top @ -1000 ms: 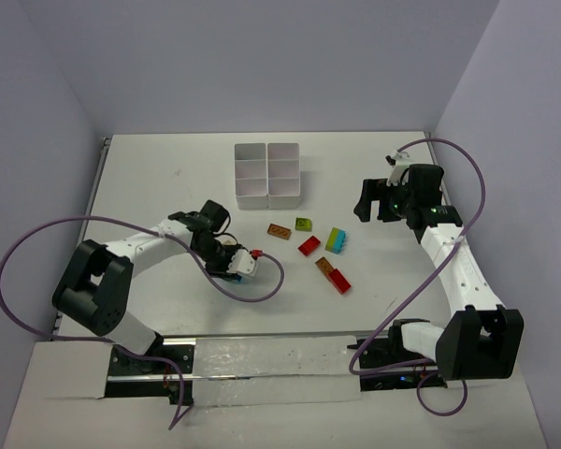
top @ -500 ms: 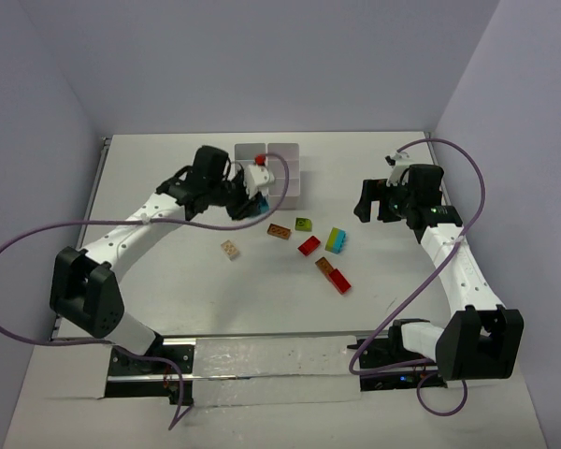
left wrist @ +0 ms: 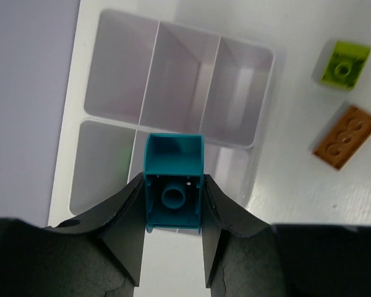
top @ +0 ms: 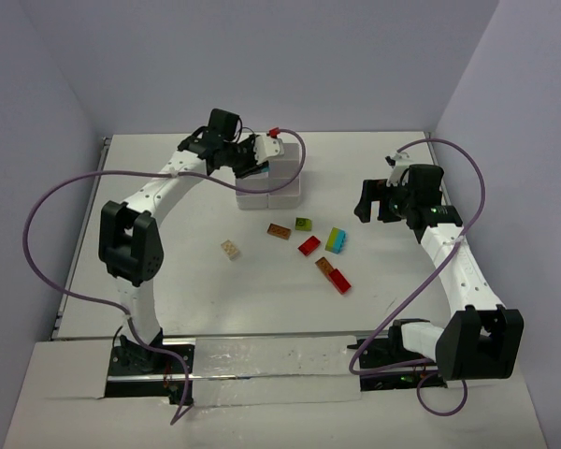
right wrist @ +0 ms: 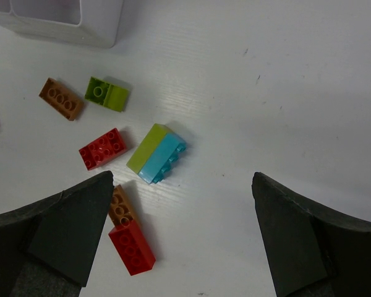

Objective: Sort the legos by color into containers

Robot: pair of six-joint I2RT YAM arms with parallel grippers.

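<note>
Left pincer (left wrist: 173,204): partly closed and clamped on the two sides of a teal brick (left wrist: 173,179); the brick's hollow underside is turned to the wrist camera.
Teal brick's place: held above the tray (left wrist: 260,93); which compartment lies beneath cannot be told.
Tray: white, split into six compartments, set at the far middle of the table (top: 168,206).
Right pincer (right wrist: 184,223): spread wide, nothing held, hung over the table to the right of the loose bricks.
Near the tray: a brown brick (top: 280,230) and a lime brick (top: 303,224) are laid just apart.
Middle: a red brick (top: 309,245) is found beside a lime-cyan brick (top: 336,239).
Nearer the bases: a brown-red pair (top: 334,275) is laid end to end.
Left: a tan brick (top: 230,250) is set well apart from the others.
</note>
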